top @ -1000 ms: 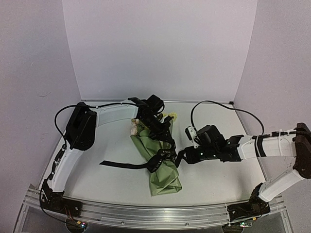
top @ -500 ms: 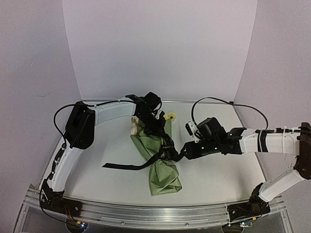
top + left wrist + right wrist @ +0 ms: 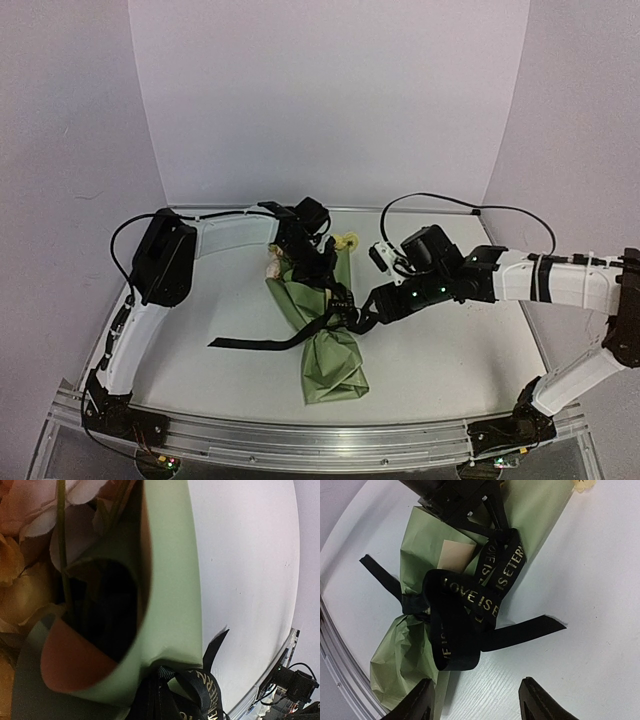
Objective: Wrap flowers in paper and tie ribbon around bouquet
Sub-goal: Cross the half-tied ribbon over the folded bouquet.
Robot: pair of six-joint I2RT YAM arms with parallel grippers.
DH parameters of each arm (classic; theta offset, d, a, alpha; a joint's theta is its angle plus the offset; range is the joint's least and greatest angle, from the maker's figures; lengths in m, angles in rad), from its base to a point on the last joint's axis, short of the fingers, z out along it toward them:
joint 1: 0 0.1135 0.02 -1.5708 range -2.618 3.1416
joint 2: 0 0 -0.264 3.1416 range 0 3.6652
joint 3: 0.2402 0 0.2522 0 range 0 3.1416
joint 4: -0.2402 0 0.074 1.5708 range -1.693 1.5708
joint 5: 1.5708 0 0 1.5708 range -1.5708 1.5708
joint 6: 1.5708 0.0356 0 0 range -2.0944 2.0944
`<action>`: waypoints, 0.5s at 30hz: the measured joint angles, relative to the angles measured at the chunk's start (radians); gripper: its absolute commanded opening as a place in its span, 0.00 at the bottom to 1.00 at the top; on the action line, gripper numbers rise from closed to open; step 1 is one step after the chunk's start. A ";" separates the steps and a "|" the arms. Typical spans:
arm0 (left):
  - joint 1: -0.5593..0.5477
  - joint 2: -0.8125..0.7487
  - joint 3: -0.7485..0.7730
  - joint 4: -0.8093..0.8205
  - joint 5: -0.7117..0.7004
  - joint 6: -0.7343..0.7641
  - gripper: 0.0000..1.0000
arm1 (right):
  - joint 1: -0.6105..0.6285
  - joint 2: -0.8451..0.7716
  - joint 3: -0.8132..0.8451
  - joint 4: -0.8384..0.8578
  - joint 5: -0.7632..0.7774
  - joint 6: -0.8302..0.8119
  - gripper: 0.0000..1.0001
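Overhead and wrist views of a wrapped bunch lying on a white tabletop [image 3: 450,355]. The left arm [image 3: 165,262] rises to the left of the bouquet [image 3: 330,345] and reaches across to its wide end. The right arm [image 3: 545,282] stretches in low from the bouquet's right and ends just beside its waist. The bouquet lies flat between the two arms, its wide end toward the back wall and its narrow end toward the arm bases. The paper [image 3: 335,372] is olive-green and rolled into a cone, crumpled below the bouquet's waist. In the left wrist view its tan underside shows inside the mouth. The ribbon [image 3: 465,605] is black with pale gold lettering. It is cinched around the bouquet's waist, with several loops bunched on top. One long tail runs flat across the tabletop to the bouquet's left, and a shorter tail lies on the tabletop at the bouquet's right. The flowers [image 3: 347,241] show at the bouquet's wide end, one yellow blossom at its right edge and a cream blossom at its left edge. Thin green stems are visible inside the cone in the left wrist view. The left fingers [image 3: 496,516] are together over the bouquet's upper half, their tips meeting the topmost ribbon loop. Whether they pinch it cannot be told. The right fingers [image 3: 422,700] stand apart just to the right of the bouquet's waist, with only bare tabletop between them and nothing gripped.
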 measured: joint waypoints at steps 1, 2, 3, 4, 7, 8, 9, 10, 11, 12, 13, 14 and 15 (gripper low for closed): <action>0.000 -0.002 -0.001 0.000 0.000 0.002 0.00 | 0.001 0.006 0.010 -0.010 -0.004 -0.008 0.61; 0.000 -0.005 -0.002 0.001 0.000 0.004 0.00 | 0.003 0.014 0.022 -0.018 -0.008 -0.016 0.61; 0.000 -0.006 -0.003 0.001 0.000 0.004 0.00 | 0.004 0.026 0.034 -0.025 -0.010 -0.024 0.61; 0.000 -0.007 -0.004 0.001 0.000 0.005 0.00 | 0.007 0.039 0.047 -0.032 -0.011 -0.033 0.61; 0.000 -0.007 -0.005 0.001 -0.001 0.006 0.00 | 0.021 0.087 0.083 -0.044 -0.015 -0.060 0.61; 0.000 -0.008 -0.006 0.001 -0.005 0.006 0.00 | 0.025 0.101 0.093 -0.048 -0.016 -0.066 0.61; 0.000 -0.009 -0.010 0.003 -0.007 0.007 0.00 | 0.027 0.114 0.101 -0.052 -0.018 -0.074 0.61; 0.000 -0.013 -0.017 0.004 -0.008 0.008 0.00 | 0.031 0.123 0.106 -0.055 -0.019 -0.081 0.61; 0.000 -0.019 -0.027 0.008 -0.010 0.009 0.00 | 0.032 0.128 0.108 -0.056 -0.019 -0.087 0.60; 0.001 -0.024 -0.036 0.010 -0.012 0.011 0.00 | 0.033 0.131 0.110 -0.060 -0.020 -0.093 0.60; 0.001 -0.028 -0.043 0.010 -0.013 0.013 0.00 | 0.033 0.132 0.111 -0.064 -0.020 -0.102 0.59; 0.001 -0.034 -0.053 0.012 -0.014 0.017 0.00 | 0.033 0.133 0.113 -0.069 -0.020 -0.109 0.59; 0.002 -0.041 -0.064 0.015 -0.014 0.024 0.00 | 0.033 0.133 0.118 -0.076 -0.020 -0.117 0.58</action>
